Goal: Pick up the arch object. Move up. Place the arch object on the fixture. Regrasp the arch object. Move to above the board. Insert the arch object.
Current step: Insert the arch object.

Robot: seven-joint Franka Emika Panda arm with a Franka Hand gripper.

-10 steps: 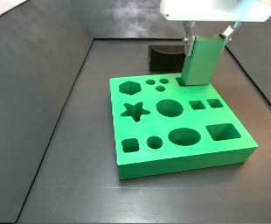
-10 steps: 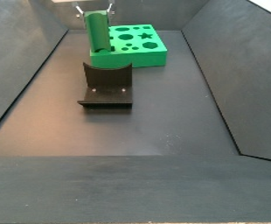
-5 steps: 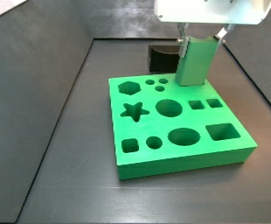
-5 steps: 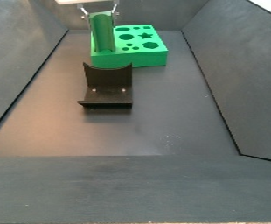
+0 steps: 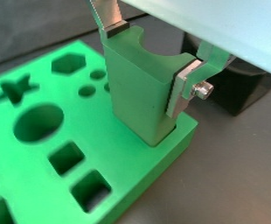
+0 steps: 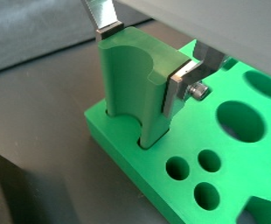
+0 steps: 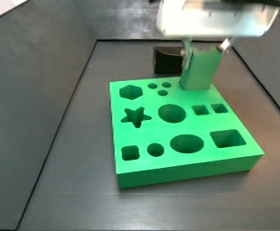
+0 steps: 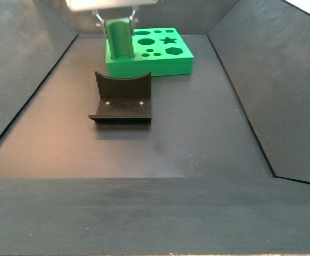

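The arch object (image 5: 142, 92) is a tall bright green block with a curved notch on top. It stands upright with its lower end in a hole at a corner of the green board (image 5: 56, 149). It shows in both wrist views (image 6: 135, 87) and both side views (image 7: 200, 65) (image 8: 120, 42). My gripper (image 5: 146, 52) is shut on the arch object near its top, one silver finger (image 5: 186, 83) on each side. The board (image 7: 179, 135) (image 8: 165, 52) has star, hexagon, circle, square and oval holes. The dark fixture (image 8: 122, 98) stands in front of the board in a side view.
The board lies on a dark floor inside a tray with sloped dark walls (image 8: 238, 80). A dark block (image 7: 167, 60) sits just behind the board, and shows in a wrist view (image 5: 240, 92).
The gripper has carried the arch object slightly down and sideways, so its lower end now sits lower at the board's corner hole.
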